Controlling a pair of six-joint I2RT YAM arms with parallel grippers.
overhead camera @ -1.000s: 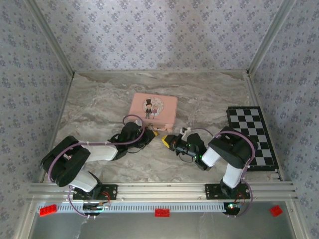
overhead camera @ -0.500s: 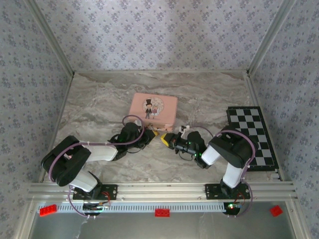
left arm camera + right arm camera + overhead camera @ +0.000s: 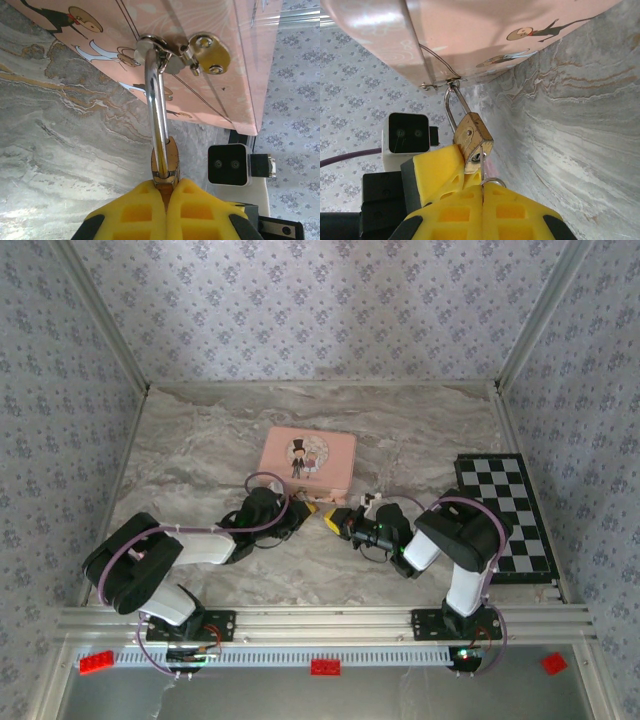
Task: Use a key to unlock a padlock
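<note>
The small brass padlock (image 3: 165, 161) hangs by its silver shackle (image 3: 156, 95) from the hasp of the pink tin (image 3: 200, 75). My left gripper (image 3: 166, 192) is shut on the padlock's body. In the right wrist view the padlock (image 3: 471, 134) shows its keyhole end, with the left gripper's yellow finger (image 3: 437, 167) against it. My right gripper (image 3: 482, 192) is shut on the key (image 3: 482, 167), a thin sliver with a small ring. The blade lies against the padlock's bottom face at the keyhole; I cannot tell whether it is inside. From above, the left gripper (image 3: 306, 508) and right gripper (image 3: 334, 521) meet just in front of the tin (image 3: 307, 458).
A black-and-white chessboard (image 3: 506, 512) lies at the right side of the marble table (image 3: 200, 450). Patterned walls close in the left, back and right. Both arms lie low across the table's near half.
The right arm's elbow has shifted slightly. Both grippers stay shut at the padlock in front of the tin.
</note>
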